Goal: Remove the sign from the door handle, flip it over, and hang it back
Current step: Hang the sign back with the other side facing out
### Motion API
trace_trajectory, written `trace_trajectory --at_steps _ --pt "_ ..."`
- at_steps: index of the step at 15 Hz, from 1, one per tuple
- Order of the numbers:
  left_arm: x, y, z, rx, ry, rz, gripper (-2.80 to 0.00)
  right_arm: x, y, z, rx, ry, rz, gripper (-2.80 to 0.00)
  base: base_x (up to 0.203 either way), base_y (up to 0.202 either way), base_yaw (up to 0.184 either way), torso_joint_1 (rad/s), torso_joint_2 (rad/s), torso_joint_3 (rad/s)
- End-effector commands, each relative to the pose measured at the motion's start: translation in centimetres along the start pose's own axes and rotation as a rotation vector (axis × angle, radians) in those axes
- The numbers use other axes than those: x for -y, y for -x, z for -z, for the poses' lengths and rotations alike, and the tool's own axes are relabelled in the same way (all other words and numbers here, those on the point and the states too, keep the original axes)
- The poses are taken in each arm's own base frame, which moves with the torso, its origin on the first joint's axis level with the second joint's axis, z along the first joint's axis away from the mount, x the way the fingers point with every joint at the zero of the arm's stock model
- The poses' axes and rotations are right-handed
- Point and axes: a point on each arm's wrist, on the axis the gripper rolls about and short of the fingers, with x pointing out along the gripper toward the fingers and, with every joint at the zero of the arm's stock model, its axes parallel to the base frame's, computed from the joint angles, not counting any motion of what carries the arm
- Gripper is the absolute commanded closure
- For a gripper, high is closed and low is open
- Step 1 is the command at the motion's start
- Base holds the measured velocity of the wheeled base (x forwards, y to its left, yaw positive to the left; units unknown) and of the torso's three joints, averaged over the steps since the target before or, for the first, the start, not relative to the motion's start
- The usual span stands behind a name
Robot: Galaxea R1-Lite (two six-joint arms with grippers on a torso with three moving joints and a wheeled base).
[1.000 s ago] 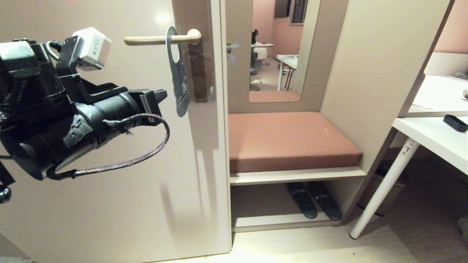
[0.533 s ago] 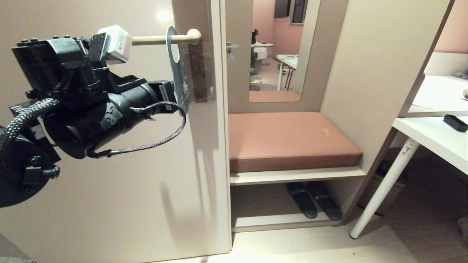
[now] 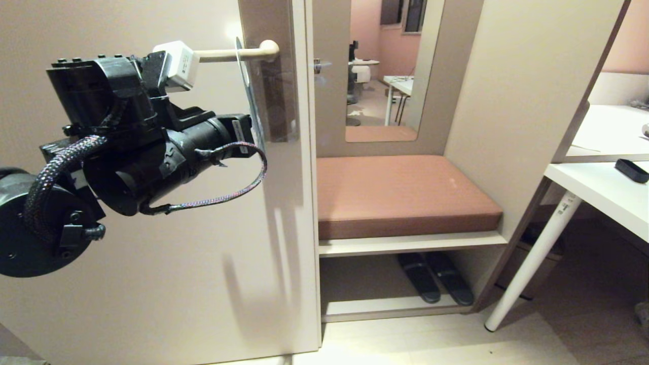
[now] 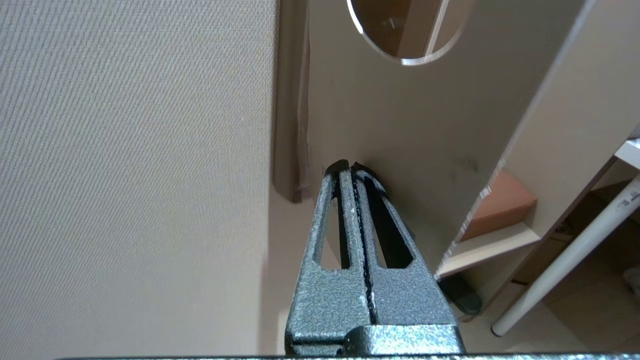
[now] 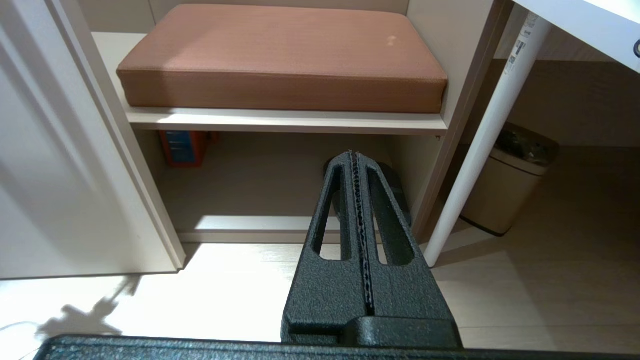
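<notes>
Task under way: sign (image 3: 252, 109) hangs on the door handle (image 3: 238, 51), swung edge-on, my left gripper (image 4: 350, 167) pressed together, empty, tips against its lower part; lifting off, finishing the turn, rehanging all remain; right gripper (image 5: 354, 156) together, parked low.

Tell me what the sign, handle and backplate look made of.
Sign: thin stiff card or plastic, judging by its flat face and clean-cut round hole; which one is unclear. Handle: smooth cream lever with a satin look, maybe coated metal or plastic. Backplate: glossy brownish plate showing reflections, likely polished metal or glass-like plastic.
</notes>
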Motion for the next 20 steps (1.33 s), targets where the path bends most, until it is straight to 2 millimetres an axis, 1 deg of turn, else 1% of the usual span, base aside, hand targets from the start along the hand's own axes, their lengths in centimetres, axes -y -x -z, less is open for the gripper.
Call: trace_trajectory --at_steps 1,4,12,16,20 --pt "0.1 -0.5 0.0 0.006 0.001 -0.001 0.00 0.0 0.0 0.0 -0.001 0.000 0.000 0.00 0.000 0.000 0.000 0.000 0.00 0.000" --pt "0.3 -1.2 -0.6 0.029 0.003 0.004 0.00 0.0 0.0 0.0 -0.002 0.000 0.000 0.00 0.000 0.000 0.000 0.000 0.00 0.000" --pt "1.9 -0.9 -0.6 0.029 -0.029 0.072 0.00 0.0 0.0 0.0 -0.001 0.000 0.000 0.00 0.000 0.000 0.000 0.000 0.00 0.000" --pt "2.9 -0.7 -0.7 0.034 -0.037 0.105 0.00 0.0 0.0 0.0 -0.001 0.000 0.000 0.00 0.000 0.000 0.000 0.000 0.00 0.000" --pt "3.2 -0.8 -0.5 0.029 -0.056 0.111 0.00 0.0 0.0 0.0 0.000 0.000 0.000 0.00 0.000 0.000 0.000 0.000 0.00 0.000"
